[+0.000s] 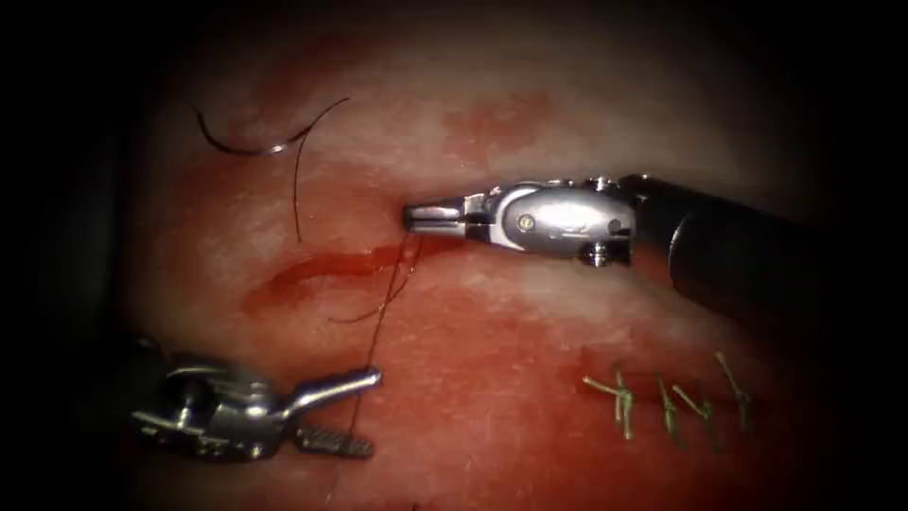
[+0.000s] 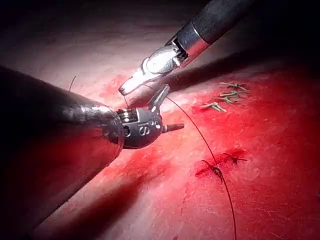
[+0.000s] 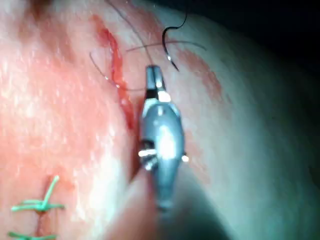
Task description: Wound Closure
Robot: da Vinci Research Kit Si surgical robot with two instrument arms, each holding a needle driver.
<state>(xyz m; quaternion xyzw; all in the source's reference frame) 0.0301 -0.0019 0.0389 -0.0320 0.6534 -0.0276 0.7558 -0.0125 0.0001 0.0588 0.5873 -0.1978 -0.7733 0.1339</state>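
Curved dark steel needle lies free on pink tissue; right tool fingers pinch dark thread, left tool fingers spread, empty.

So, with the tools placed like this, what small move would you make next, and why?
Probably close the left tool on the thread: its jaws stand open around the strand, the right tool already grips the thread above the cut, and the needle lies free on the tissue.

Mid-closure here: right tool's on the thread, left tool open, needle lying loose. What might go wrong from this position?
1. The right tool grips the thread right at the cut; a hard pull may tear the tissue edge.
2. The needle lies free on the tissue, up and left of the cut, held by neither tool; tension could drag it.
3. The open left tool straddles the thread and might snag it.
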